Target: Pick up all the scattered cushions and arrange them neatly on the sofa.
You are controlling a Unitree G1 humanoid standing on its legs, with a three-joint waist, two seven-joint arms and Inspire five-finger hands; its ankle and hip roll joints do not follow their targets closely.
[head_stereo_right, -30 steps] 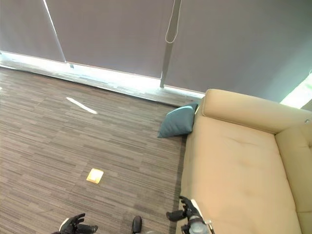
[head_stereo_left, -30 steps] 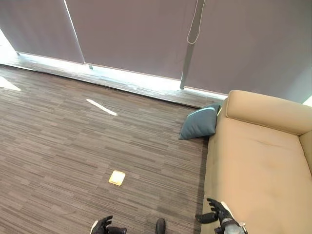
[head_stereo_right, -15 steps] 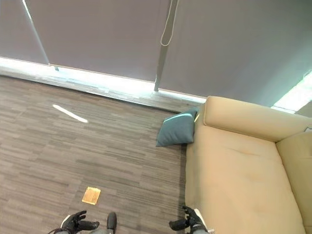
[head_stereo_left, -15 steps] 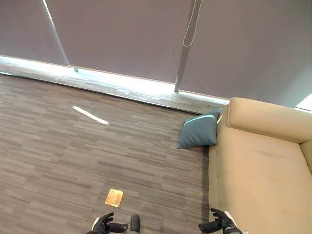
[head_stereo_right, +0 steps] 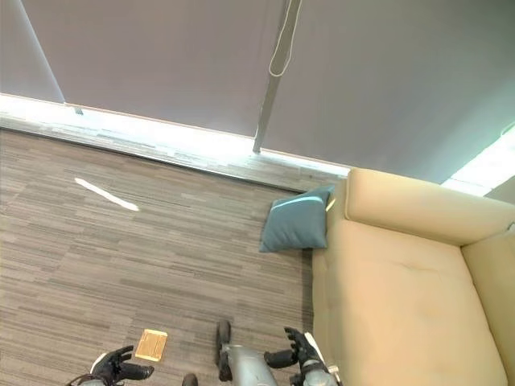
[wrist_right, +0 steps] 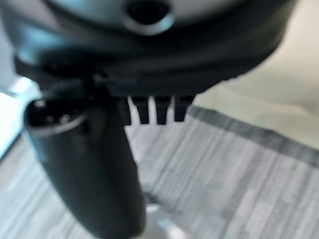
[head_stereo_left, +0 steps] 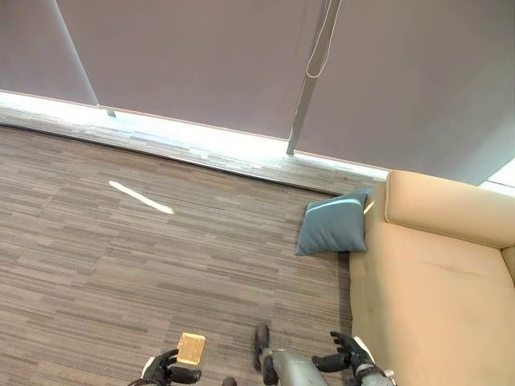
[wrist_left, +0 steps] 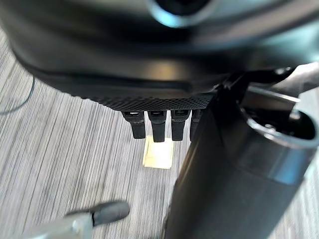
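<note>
A teal cushion (head_stereo_left: 332, 227) lies on the floor, leaning against the end of the tan sofa (head_stereo_left: 434, 281) below its arm. The cushion (head_stereo_right: 295, 222) sits well ahead of both hands. My left hand (head_stereo_left: 165, 371) hangs low at the bottom left over the carpet, fingers relaxed and holding nothing. My right hand (head_stereo_left: 348, 359) is at the bottom by the sofa's front corner, fingers spread and empty. In the left wrist view the straight fingers (wrist_left: 158, 127) point down at the floor. In the right wrist view the fingers (wrist_right: 151, 109) hang straight over the carpet.
A small yellow square tile (head_stereo_left: 191, 348) lies on the striped grey carpet close to my left hand, also in the left wrist view as the tile (wrist_left: 158, 153). Grey roller blinds (head_stereo_left: 201, 56) with a hanging cord (head_stereo_left: 322, 40) cover the windows behind.
The camera has shifted, with the floor tile now closer to the bottom edge. Both hands stay low and empty; the cushion still rests by the sofa end.
</note>
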